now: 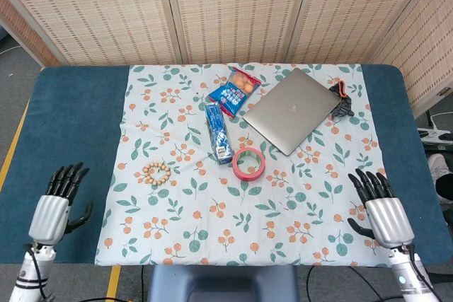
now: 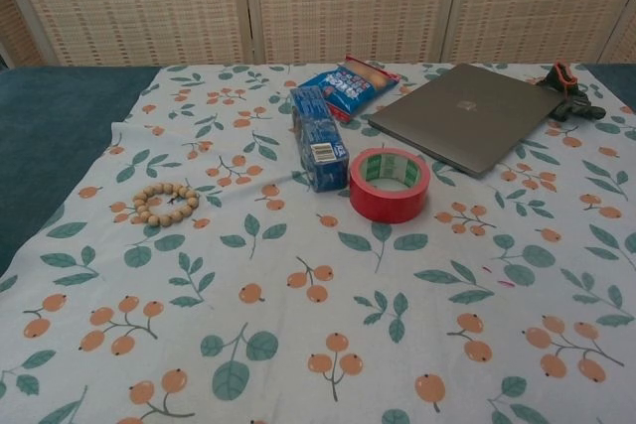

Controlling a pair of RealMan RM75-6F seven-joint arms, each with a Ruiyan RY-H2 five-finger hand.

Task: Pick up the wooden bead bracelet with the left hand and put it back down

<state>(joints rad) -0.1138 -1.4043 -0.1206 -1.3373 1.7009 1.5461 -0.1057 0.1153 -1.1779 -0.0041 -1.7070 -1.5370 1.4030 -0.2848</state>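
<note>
The wooden bead bracelet (image 1: 156, 172) (image 2: 165, 203) lies flat in a ring on the floral cloth, left of centre, with nothing touching it. My left hand (image 1: 56, 203) is open over the blue table surface at the near left, well clear of the bracelet, fingers spread and pointing away from me. My right hand (image 1: 381, 207) is open at the near right corner of the cloth, holding nothing. The chest view shows neither hand.
A red tape roll (image 1: 249, 163) (image 2: 390, 184), a blue box (image 1: 218, 131) (image 2: 318, 137), a snack bag (image 1: 234, 90) (image 2: 348, 81) and a grey laptop (image 1: 291, 109) (image 2: 465, 115) occupy the cloth's middle and back. A small black-and-orange object (image 1: 342, 102) (image 2: 568, 96) sits at the laptop's far right.
</note>
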